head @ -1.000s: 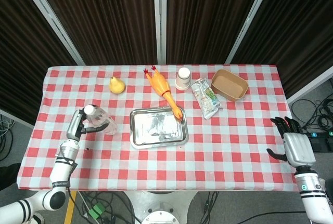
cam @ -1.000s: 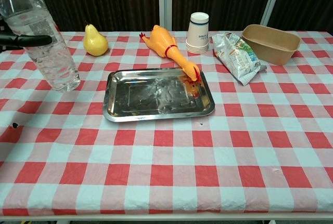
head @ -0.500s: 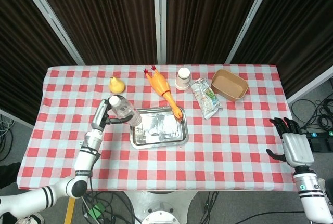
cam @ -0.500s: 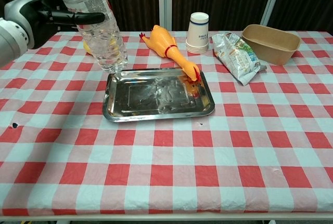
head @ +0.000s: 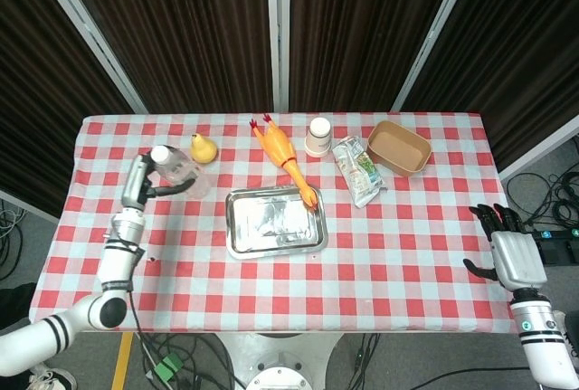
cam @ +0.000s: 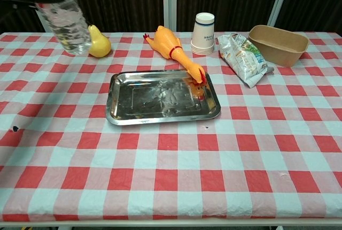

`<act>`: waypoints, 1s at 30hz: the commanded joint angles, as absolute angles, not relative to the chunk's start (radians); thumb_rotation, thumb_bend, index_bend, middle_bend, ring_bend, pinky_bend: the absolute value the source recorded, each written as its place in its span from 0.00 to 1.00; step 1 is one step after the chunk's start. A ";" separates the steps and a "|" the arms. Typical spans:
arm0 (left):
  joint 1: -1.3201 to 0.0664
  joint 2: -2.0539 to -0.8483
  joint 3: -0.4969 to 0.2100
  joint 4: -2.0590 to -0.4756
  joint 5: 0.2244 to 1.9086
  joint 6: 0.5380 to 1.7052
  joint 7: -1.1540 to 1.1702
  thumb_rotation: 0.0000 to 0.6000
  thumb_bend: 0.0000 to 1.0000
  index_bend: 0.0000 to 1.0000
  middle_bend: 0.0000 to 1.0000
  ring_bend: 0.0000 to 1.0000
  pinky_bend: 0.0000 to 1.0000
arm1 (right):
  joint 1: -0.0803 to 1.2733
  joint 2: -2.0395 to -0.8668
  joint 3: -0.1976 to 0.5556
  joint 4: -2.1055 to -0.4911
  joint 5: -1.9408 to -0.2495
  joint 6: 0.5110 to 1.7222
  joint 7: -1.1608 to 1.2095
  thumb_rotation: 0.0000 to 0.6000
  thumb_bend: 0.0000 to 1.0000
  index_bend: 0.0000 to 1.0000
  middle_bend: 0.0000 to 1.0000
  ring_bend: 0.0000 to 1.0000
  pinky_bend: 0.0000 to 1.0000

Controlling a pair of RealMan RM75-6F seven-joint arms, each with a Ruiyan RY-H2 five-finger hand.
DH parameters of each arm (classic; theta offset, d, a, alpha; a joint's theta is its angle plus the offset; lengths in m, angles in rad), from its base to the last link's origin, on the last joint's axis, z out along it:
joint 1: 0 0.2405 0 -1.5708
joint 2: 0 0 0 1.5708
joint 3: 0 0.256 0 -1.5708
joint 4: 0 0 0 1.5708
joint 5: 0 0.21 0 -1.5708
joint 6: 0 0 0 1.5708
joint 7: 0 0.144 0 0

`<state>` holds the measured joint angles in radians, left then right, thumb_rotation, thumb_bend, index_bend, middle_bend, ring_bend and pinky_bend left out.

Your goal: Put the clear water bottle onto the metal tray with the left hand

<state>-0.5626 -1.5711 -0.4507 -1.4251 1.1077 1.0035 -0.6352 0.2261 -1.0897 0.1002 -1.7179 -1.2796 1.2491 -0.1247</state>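
Bottle [head: 181, 171] swung left, left hand [head: 145, 184] gripping.

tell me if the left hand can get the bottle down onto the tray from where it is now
Probably yes. The left hand holds the clear water bottle lifted, left of the metal tray. The tray's middle is bare; only the rubber chicken overlaps its far right corner.

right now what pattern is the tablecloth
Red and white checks on the tablecloth, clearest in the chest view.

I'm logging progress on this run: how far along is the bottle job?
Done: the left hand grips the clear water bottle and has it lifted off the table. In hand: carrying it, left of the metal tray. Left: bring it over the empty tray, set it down, release.
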 commanded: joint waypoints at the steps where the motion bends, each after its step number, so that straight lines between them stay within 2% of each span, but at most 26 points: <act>1: -0.614 -1.651 -0.446 -1.420 1.114 1.005 -0.612 1.00 0.16 0.56 0.63 0.49 0.48 | 0.229 -1.092 0.101 -1.717 -1.274 1.244 -0.130 1.00 0.12 0.12 0.10 0.00 0.01; 6: -0.581 -1.582 -0.469 -1.399 1.095 1.035 -0.598 1.00 0.16 0.56 0.63 0.49 0.48 | 0.229 -1.090 0.100 -1.720 -1.276 1.244 -0.128 1.00 0.12 0.12 0.10 0.00 0.01; 9: -0.588 -1.559 -0.492 -1.369 1.048 1.009 -0.580 1.00 0.16 0.56 0.63 0.49 0.48 | 0.228 -1.090 0.100 -1.721 -1.279 1.246 -0.126 1.00 0.12 0.12 0.10 0.00 0.01; 15: -0.615 -1.584 -0.487 -1.368 1.030 0.991 -0.551 1.00 0.16 0.56 0.63 0.49 0.48 | 0.227 -1.092 0.097 -1.719 -1.280 1.247 -0.131 1.00 0.12 0.12 0.10 0.00 0.01; 18: -0.646 -1.632 -0.474 -1.373 1.034 0.982 -0.536 1.00 0.16 0.56 0.63 0.49 0.48 | 0.228 -1.093 0.097 -1.718 -1.277 1.246 -0.135 1.00 0.12 0.12 0.10 0.00 0.01; 26: -0.580 -1.616 -0.381 -1.451 1.114 0.990 -0.593 1.00 0.16 0.56 0.63 0.49 0.48 | 0.225 -1.086 0.101 -1.718 -1.280 1.252 -0.112 1.00 0.12 0.12 0.10 0.00 0.01; 30: -0.598 -1.640 -0.380 -1.438 1.123 0.979 -0.595 1.00 0.16 0.56 0.63 0.49 0.48 | 0.224 -1.082 0.103 -1.719 -1.282 1.253 -0.105 1.00 0.12 0.12 0.11 0.00 0.01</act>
<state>-0.5921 -1.6337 -0.3798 -1.4424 1.1221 0.9823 -0.5951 0.2243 -1.0828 0.1028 -1.7192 -1.2819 1.2533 -0.1050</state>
